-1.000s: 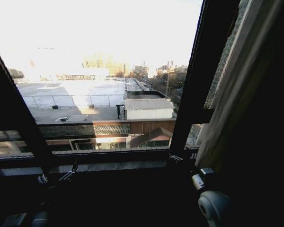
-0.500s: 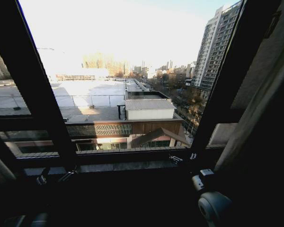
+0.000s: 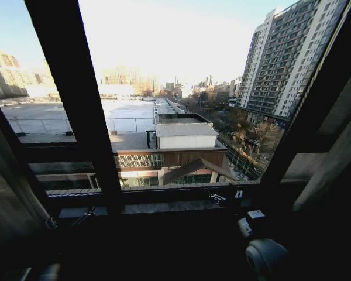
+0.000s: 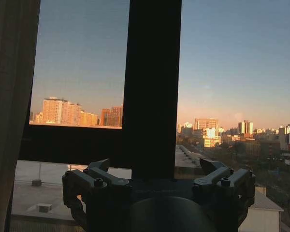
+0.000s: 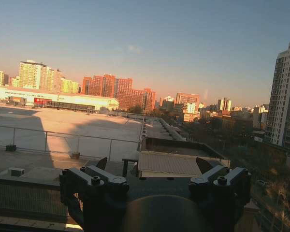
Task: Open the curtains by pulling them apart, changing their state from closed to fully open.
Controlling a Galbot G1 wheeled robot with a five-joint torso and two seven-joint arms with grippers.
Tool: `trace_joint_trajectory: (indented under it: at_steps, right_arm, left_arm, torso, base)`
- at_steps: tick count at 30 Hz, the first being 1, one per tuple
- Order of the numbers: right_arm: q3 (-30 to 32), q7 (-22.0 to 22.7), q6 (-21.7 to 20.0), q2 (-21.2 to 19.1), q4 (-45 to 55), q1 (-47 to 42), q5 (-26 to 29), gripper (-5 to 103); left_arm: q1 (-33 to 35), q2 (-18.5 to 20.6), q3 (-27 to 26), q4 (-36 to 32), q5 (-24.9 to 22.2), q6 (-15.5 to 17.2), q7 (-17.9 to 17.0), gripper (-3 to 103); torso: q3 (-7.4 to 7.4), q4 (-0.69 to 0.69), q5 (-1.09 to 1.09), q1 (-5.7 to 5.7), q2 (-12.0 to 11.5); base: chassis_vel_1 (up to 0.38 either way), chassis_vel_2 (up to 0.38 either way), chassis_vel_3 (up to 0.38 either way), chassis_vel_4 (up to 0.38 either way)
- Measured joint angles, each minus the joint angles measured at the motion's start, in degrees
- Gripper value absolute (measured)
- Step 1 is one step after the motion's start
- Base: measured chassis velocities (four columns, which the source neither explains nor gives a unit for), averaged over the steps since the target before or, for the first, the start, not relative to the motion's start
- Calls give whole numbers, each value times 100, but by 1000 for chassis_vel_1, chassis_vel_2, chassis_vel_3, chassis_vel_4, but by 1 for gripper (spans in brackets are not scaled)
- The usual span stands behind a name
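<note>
The curtains hang apart at the two sides of the window. The left curtain (image 3: 6,193) is at the head view's left edge and the right curtain (image 3: 339,158) at its right edge, with bare glass between them. In the left wrist view my left gripper (image 4: 157,166) is open with nothing between its fingers. It faces a dark window bar (image 4: 152,87), and the left curtain (image 4: 9,121) hangs off to one side, apart from it. My right gripper (image 5: 153,164) is open too, facing bare glass and rooftops. My right arm (image 3: 263,254) sits low at the right.
Dark window frame bars (image 3: 76,105) slant across the glass. A dark sill (image 3: 164,208) runs below the panes. A tall tower block (image 3: 292,58) and low roofs lie outside.
The right curtain's edge has drawn back toward the right, uncovering the tower block. A curtain panel has come into sight at the left edge. My right arm stays low at the right.
</note>
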Motion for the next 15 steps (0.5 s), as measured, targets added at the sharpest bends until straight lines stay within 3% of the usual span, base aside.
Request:
trace_joint_trajectory:
  at_steps: [15]
  right_arm:
    - [-3,-31,19,-3,-50,32,-9,100]
  left_arm:
    - [-27,-6,33,0,28,-6,7,100]
  torso:
    - [1,0,4,1,-1]
  base:
    - [350,351,-349,-348]
